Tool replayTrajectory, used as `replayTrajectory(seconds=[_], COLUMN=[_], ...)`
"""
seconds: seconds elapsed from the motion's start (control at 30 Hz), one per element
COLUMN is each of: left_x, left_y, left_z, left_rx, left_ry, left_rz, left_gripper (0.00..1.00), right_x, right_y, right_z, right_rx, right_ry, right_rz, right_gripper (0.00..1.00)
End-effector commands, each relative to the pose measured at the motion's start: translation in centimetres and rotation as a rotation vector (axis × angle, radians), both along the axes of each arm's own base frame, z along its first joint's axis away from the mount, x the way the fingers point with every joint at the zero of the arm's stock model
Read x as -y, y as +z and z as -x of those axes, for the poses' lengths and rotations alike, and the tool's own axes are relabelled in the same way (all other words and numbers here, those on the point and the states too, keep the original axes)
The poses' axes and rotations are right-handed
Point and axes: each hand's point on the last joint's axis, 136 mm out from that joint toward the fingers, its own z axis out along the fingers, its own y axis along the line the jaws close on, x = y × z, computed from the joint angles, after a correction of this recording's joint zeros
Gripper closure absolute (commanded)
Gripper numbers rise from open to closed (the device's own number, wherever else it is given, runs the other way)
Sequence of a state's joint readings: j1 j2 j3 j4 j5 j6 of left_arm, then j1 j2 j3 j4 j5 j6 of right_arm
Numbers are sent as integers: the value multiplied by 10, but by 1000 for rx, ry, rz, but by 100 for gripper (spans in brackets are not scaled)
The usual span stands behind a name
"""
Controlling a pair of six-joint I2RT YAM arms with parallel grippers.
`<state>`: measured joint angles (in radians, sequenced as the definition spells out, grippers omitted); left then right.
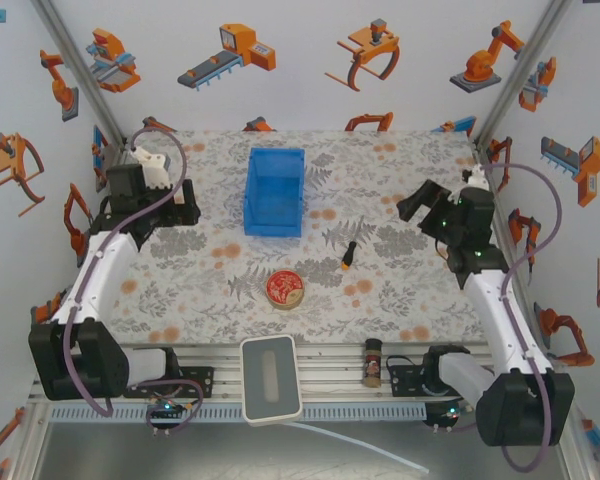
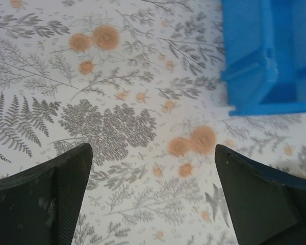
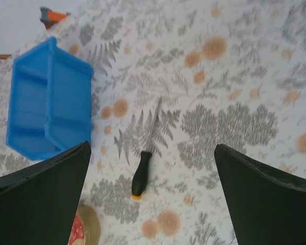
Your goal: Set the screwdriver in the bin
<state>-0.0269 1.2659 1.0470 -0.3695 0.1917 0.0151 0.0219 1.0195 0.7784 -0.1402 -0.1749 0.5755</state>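
Observation:
The screwdriver (image 1: 350, 252) lies flat on the patterned table, right of centre, its black handle and orange end (image 3: 142, 173) toward the near edge and its thin shaft pointing away. The blue bin (image 1: 274, 190) stands empty behind it to the left; its side shows in the right wrist view (image 3: 46, 102) and a corner in the left wrist view (image 2: 268, 56). My right gripper (image 1: 417, 204) hovers open to the right of the screwdriver, which shows on the table between its fingers (image 3: 153, 196). My left gripper (image 1: 180, 207) is open over bare table left of the bin (image 2: 153, 196).
A round red tin (image 1: 285, 289) sits on the table just near-left of the screwdriver, also at the right wrist view's bottom left (image 3: 81, 229). A small brown spice bottle (image 1: 372, 362) lies on the metal rail at the near edge. A white device (image 1: 270, 378) rests there too.

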Motion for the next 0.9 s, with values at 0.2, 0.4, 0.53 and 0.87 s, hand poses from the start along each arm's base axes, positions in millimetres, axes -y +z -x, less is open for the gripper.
replayTrajectory(seconds=[0.2,0.4,0.53,0.87], left_x=[31,30,30,31], left_y=[3,2,4,-6], left_z=[58,55,52,45], left_rx=[-239,-271,-282,-310], left_ry=[-208,-205,-203,-204], left_rz=[6,-3,-7,-15], left_gripper=[3,3,3,3], right_x=[-58,-95,-115,-141], right_y=[-65,-92,-115,-158], right_z=[37,28,19,2], right_rx=[-386,-506,-572,-669], right_ry=[33,59,80,84], right_rz=[235,302,321,358], right_gripper=[5,21,29,44])
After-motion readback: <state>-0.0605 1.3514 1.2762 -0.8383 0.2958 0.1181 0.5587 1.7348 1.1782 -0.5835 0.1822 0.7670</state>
